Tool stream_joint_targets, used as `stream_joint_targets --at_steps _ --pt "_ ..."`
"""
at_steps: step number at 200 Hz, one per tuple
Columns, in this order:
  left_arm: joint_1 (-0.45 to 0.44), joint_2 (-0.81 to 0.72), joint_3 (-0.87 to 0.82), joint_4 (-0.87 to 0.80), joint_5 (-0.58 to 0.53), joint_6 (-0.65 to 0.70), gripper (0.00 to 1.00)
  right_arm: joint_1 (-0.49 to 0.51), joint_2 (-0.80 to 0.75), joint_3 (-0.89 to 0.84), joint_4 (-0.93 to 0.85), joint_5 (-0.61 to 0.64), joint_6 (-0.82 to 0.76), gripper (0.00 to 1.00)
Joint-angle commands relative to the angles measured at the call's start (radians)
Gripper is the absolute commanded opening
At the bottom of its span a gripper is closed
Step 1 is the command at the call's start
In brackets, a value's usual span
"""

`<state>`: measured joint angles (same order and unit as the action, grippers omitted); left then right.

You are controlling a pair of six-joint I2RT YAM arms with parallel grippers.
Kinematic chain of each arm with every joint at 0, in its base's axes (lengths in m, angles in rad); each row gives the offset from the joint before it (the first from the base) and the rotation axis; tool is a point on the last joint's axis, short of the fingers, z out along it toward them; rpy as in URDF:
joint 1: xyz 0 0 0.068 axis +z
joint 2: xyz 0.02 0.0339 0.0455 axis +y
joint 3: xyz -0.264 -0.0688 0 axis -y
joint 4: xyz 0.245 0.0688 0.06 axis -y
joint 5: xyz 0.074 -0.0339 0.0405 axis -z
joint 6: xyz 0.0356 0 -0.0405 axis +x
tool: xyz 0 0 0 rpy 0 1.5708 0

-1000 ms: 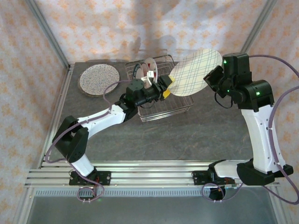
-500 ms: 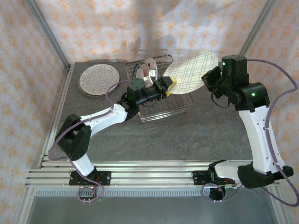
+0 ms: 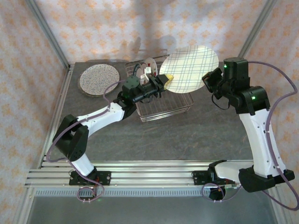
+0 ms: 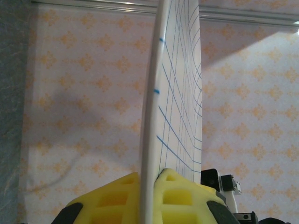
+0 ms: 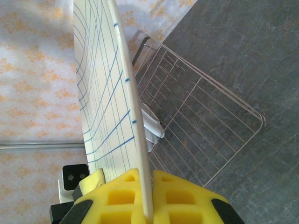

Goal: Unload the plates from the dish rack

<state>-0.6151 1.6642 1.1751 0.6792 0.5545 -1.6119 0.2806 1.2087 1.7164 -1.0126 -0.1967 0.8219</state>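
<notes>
Fingers [image 4: 112, 198] of the left gripper [image 4: 147, 186] are pressed together on the rim of the beige plaid plate [image 4: 180, 93]. The thin edge of the plate sits between the two yellow pads and no gap is visible. The right gripper [image 5: 142, 196] is clamped in the same way on the opposite rim of this plate [image 5: 100, 93].

In the top view the left gripper [image 3: 164, 80] holds the left side of the plate [image 3: 189, 69] and the right gripper [image 3: 209, 78] holds its right side. The plate hangs between the two arms, in the air, with its lined face turned toward the camera. It is above the far right part of the dish rack [image 3: 163, 107] and is not touching the wires.

At least two plates, one of them white with red marks [image 3: 149, 65], stand upright in the far left part of the rack. A grey speckled plate [image 3: 98, 79] lies flat on the table [image 3: 187, 140], to the left of the rack and apart from it.
</notes>
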Motion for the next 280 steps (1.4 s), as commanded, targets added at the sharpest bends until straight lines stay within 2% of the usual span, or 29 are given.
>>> stream_joint_targets --at_steps 1,34,56,119,194,280 --pt "-0.002 -0.010 -0.013 0.039 0.012 0.107 0.00 0.005 -0.018 0.006 0.026 0.019 -0.035 0.09" --pt "0.004 -0.023 -0.015 0.049 0.010 0.103 0.00 0.006 -0.019 0.008 0.020 0.008 -0.070 0.33" --pt "0.008 -0.033 -0.018 0.053 0.009 0.100 0.00 0.004 -0.018 0.011 0.004 0.014 -0.103 0.44" --pt "0.031 -0.071 -0.031 0.072 0.004 0.083 0.00 0.005 -0.032 0.035 -0.029 -0.027 -0.256 0.63" --pt "0.083 -0.143 -0.044 0.058 0.006 0.061 0.00 0.005 -0.129 -0.026 0.022 -0.077 -0.472 0.68" --pt "0.197 -0.248 -0.080 -0.025 0.022 0.076 0.00 0.006 -0.292 -0.288 0.410 -0.158 -0.685 0.68"
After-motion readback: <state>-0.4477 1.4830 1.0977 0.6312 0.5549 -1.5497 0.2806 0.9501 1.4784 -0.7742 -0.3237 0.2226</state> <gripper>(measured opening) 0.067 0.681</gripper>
